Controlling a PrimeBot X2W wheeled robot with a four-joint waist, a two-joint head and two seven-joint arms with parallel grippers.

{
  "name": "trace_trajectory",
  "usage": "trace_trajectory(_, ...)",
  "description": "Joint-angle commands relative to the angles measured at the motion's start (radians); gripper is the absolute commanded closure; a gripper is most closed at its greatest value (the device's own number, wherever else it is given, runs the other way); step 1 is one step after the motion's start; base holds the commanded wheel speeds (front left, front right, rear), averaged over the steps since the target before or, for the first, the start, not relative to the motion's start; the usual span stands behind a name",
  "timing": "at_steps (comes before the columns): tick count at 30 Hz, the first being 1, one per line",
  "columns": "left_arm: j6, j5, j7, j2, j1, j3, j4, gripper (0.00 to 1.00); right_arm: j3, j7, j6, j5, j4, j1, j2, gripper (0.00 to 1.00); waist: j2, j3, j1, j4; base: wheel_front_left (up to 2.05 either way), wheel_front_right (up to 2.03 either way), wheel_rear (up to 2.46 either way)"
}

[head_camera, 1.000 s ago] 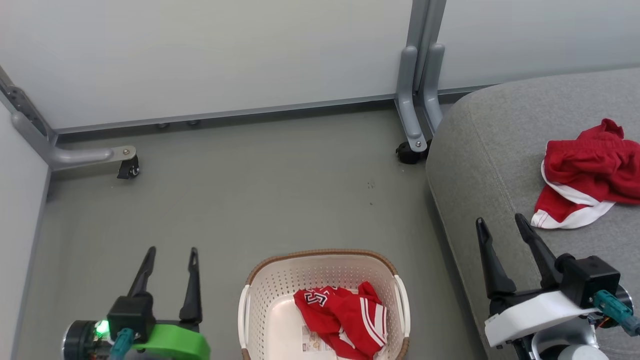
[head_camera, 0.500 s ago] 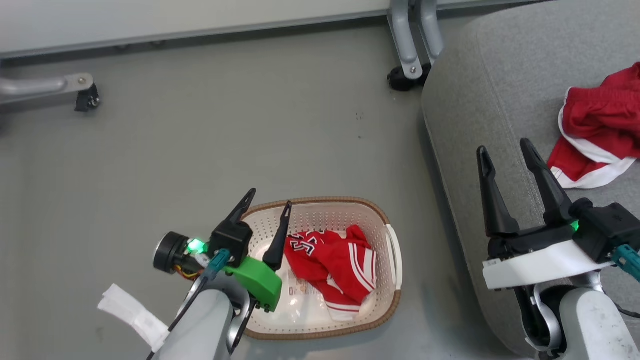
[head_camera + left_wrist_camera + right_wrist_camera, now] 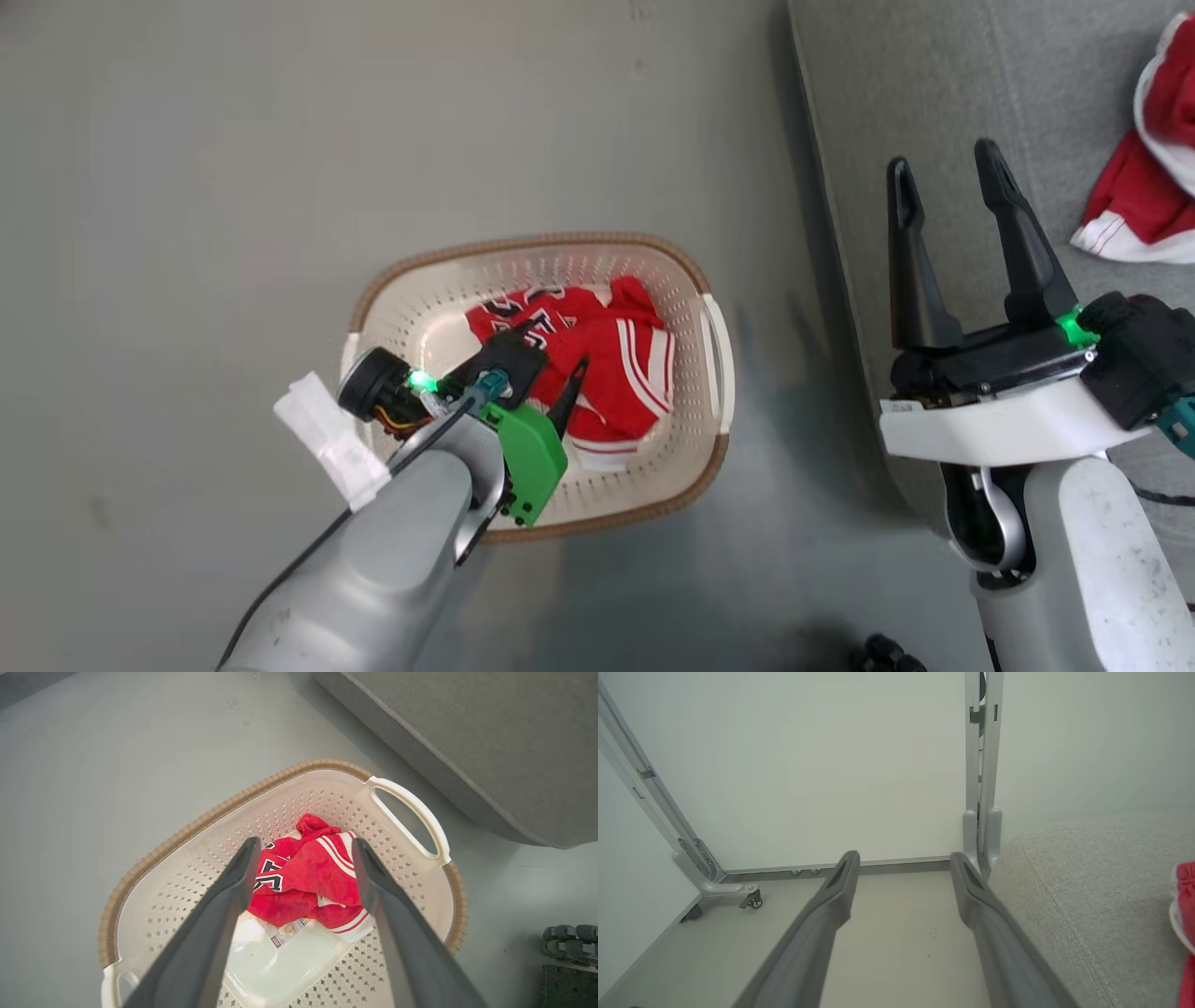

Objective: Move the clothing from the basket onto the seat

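Left hand (image 3: 304,843), 2 fingers spread, hovers over crumpled red striped garment (image 3: 616,359) inside cream perforated plastic basket (image 3: 523,245) on grey floor (image 3: 187,187); right hand (image 3: 943,159), likewise released, hangs at edge of large grey fabric seat (image 3: 934,84).

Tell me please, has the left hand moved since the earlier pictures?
Yes. A second ago the left hand was beside the basket, over the floor; now it is over the basket, open, above the clothing.

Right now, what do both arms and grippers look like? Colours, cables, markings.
Left gripper: two long dark fingers on a green bracket, green light, teal connector, black cable along a grey forearm, white tape. Right gripper: same dark fingers on a white bracket, green light, teal connector, pale grey forearm.
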Motion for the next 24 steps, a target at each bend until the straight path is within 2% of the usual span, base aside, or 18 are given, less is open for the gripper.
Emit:
trace_trajectory(1,-0.001,-0.007,0.012,0.007,-0.041,-0.012,0.021,0.0,0.007,-0.013,0.0,0.011,0.005,-0.028,0.003,0.0,0.0,0.186,-0.0002,-0.074,0.0,0.0,0.0)
trace_trajectory(8,-0.003,0.009,0.047,0.008,-0.175,-0.075,0.176,0.0,0.043,-0.053,0.0,0.038,0.032,-0.082,0.007,0.0,0.0,0.331,-0.0002,-0.154,0.0,0.0,0.0)
trace_trajectory(16,-0.01,0.087,0.021,0.059,-0.286,-0.151,0.299,0.0,0.075,-0.074,0.0,0.102,0.074,-0.111,0.008,0.0,0.0,0.404,-0.0002,-0.218,0.0,0.0,0.0)
trace_trajectory(24,0.031,0.173,0.032,0.101,-0.37,-0.235,0.353,0.0,0.09,-0.074,0.0,0.146,0.066,-0.128,0.008,0.0,0.0,0.434,-0.0002,-0.238,0.0,0.0,0.0)
